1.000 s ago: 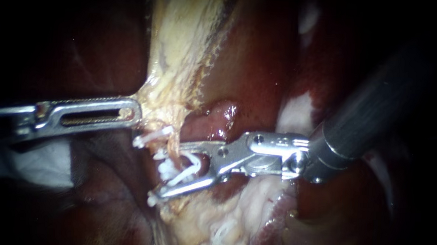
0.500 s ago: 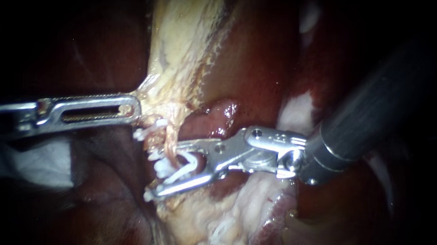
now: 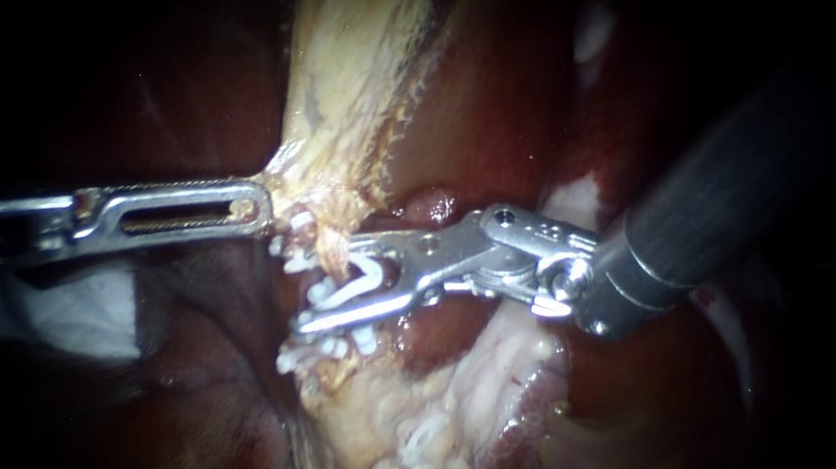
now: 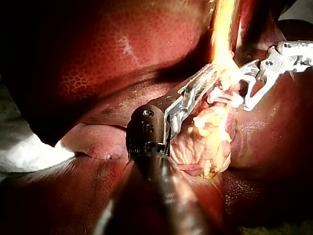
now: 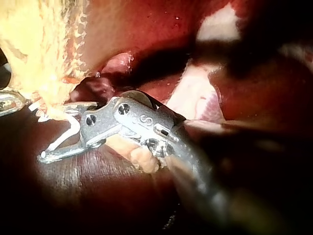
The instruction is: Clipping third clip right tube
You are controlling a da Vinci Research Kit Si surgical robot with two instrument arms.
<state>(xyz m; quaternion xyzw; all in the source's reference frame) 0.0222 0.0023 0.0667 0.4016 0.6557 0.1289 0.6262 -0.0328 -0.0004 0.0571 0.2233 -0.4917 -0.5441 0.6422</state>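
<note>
A thin pinkish tube (image 3: 334,257) runs down from a pale yellow band of tissue (image 3: 350,78). My right instrument (image 3: 329,285) comes in from the right with its jaws on either side of this tube. They hold a white clip (image 3: 363,275) that straddles it; the same clip (image 5: 66,134) shows in the right wrist view. More white clips (image 3: 294,230) (image 3: 321,352) sit on the tube above and below the jaws. My left instrument (image 3: 255,211) has slotted jaws shut on the yellow tissue's edge (image 4: 222,73), pulling it sideways.
Dark red liver (image 3: 501,105) lies behind and around the site. Pale fatty tissue (image 3: 427,426) spreads below the tube. A white gauze (image 3: 70,312) lies under the left instrument's shaft. The right instrument's dark shaft (image 3: 715,212) fills the space at the right.
My right instrument has moved up along the tube with the clip, and its jaws stand a little closer together. The left instrument has held still.
</note>
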